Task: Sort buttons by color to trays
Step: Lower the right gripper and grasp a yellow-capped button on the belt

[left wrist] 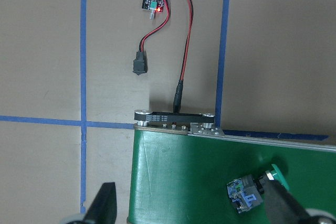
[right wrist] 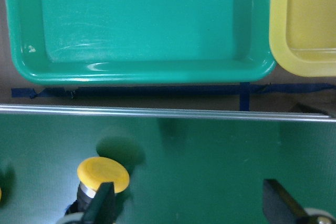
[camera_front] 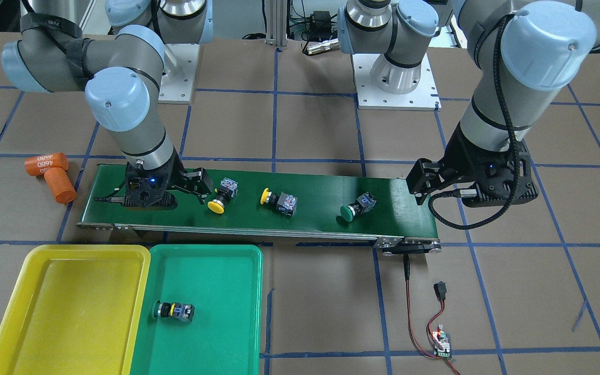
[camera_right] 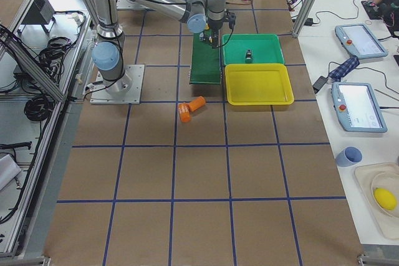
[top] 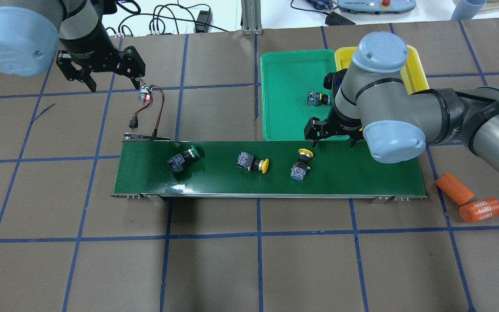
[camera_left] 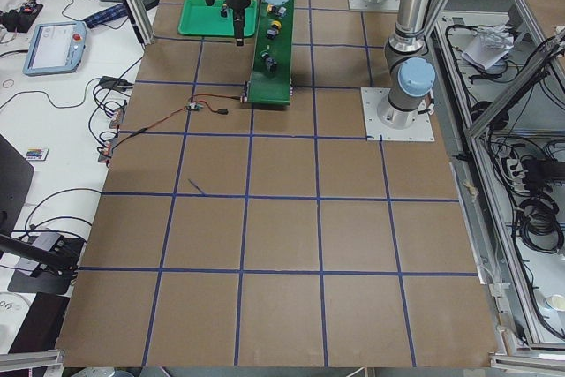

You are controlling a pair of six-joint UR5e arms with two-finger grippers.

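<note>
One of four buttons is sorted: a green-capped button (camera_front: 174, 311) lies on its side in the green tray (camera_front: 216, 281), near the wall next to the yellow tray (camera_front: 71, 302). The yellow tray holds nothing. By that count the task is about a quarter done.

Three buttons lie tipped over on the conveyor belt (camera_front: 321, 187), well apart from one another. A yellow button (camera_front: 221, 198) is at the tray end, a second yellow button (camera_front: 278, 200) is near the middle, and a second green button (camera_front: 358, 205) is toward the far end.

Right hand (camera_front: 198, 187): wide open, holding nothing, low over the belt just beside the first yellow button. Its wrist camera shows the yellow cap against one finger (right wrist: 101, 205), not centred between the two. Whether cap and finger touch cannot be told. Judgement: a pick of this button is the step in hand, and the hand would need to shift toward the cap before closing.

Left hand (top: 113, 82): wide open, holding nothing, above the belt's other end, near the second green button. No grasp begun.

Outstanding: two yellow buttons to the yellow tray, one green button to the green tray.

Not task items: two orange cylinders (camera_front: 52, 174) on the bench (camera_front: 321, 291) beside the belt, and a small circuit board (camera_front: 441, 344) wired to the belt.
</note>
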